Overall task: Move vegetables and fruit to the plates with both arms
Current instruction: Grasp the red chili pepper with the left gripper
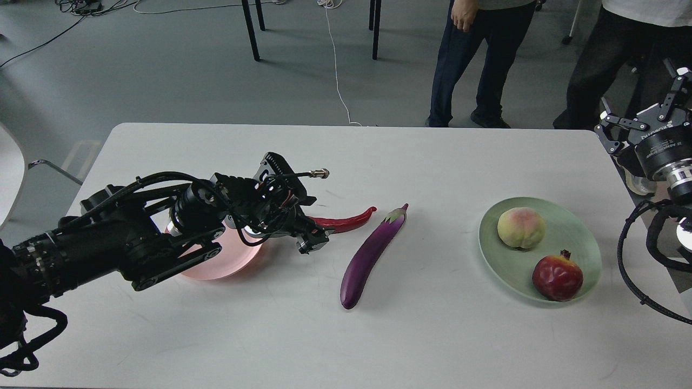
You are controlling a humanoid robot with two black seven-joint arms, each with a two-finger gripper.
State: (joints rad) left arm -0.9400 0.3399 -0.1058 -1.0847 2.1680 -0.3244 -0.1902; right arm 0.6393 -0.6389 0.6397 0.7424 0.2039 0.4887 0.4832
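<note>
The red chili lies on the white table, stem end hidden under my left gripper. That gripper is low over the stem end, jaws open astride it, one finger on the near side. The purple eggplant lies diagonally just right of the chili. The pink plate is mostly hidden behind my left arm. The green plate at the right holds the peach and the pomegranate. My right gripper is open and empty, raised beyond the table's right edge.
Two people stand past the table's far edge. Chair legs and a white cable are on the grey floor. A chair stands off the left edge.
</note>
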